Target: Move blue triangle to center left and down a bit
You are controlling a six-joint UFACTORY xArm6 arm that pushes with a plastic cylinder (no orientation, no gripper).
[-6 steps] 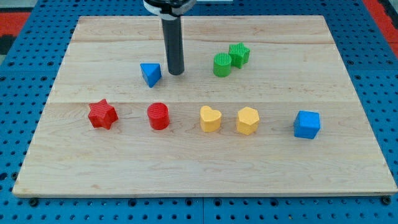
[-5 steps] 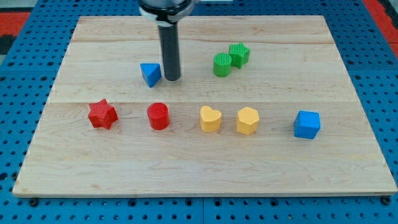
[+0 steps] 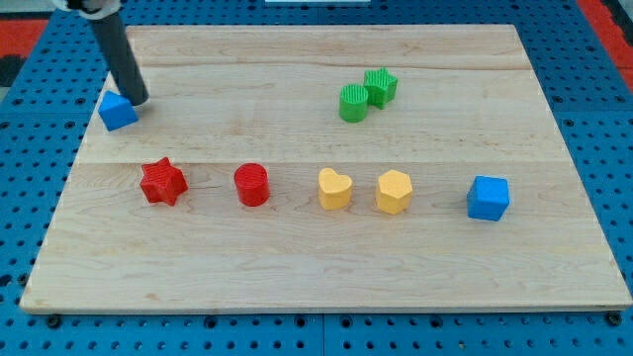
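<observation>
The blue triangle (image 3: 117, 111) lies near the board's left edge, in the upper left part of the wooden board (image 3: 326, 262). My tip (image 3: 137, 101) stands right against the triangle's upper right side, touching it. The dark rod rises from there to the view's top left.
A red star (image 3: 162, 182), red cylinder (image 3: 252, 185), yellow heart (image 3: 334, 189), yellow hexagon (image 3: 393, 192) and blue cube (image 3: 488, 198) form a row across the middle. A green cylinder (image 3: 352, 103) and green star (image 3: 380, 86) touch at the upper right.
My tip has swept left across the board, and the blue triangle has slid with it from left of centre to near the left edge.
</observation>
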